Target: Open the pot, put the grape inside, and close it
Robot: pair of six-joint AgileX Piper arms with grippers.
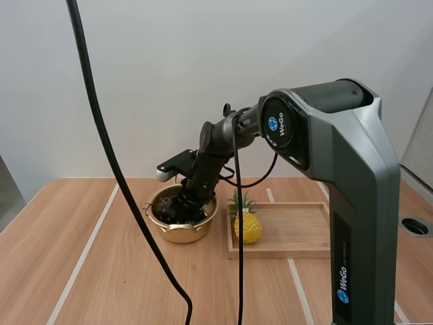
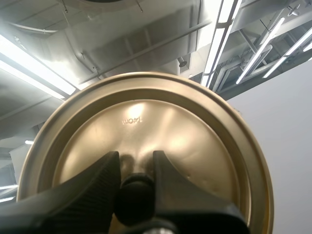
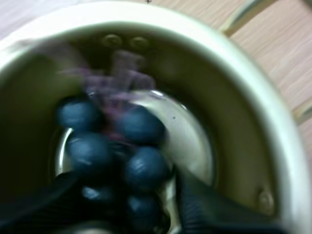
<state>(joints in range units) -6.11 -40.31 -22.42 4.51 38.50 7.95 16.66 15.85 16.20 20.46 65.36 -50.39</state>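
Your right end effector (image 1: 177, 208) is down inside the pot (image 1: 181, 235), which stands open on the surface (image 1: 88, 271) toward the far edge, about midway between the left and right edges. From the right wrist camera, the bunch of grapes (image 3: 139, 126) sits between its two fingers, with the near berries being released at the tips and the rest of the bunch low over the pot's shiny floor. I judge you are releasing the bunch this deep so that it lands on the bottom rather than dropping from the rim and scattering.

Your left end effector (image 2: 135, 161) is closed on the black knob (image 2: 134, 197) of the lid (image 2: 146, 112), one finger on each side. It holds the lid up off the surface. That leaves the pot's mouth free for the right arm and has the lid ready in your grip for closing.

A wooden tray (image 1: 298, 230) lies just beside the pot toward the right edge. A toy pineapple (image 1: 247, 227) stands at the tray's near-left corner, close to the pot's rim.

By my reading, opening is done and placing is nearly done. What remains is to lift the right arm straight out and set the lid on. The main risk is a berry or stem catching on a finger as you withdraw.
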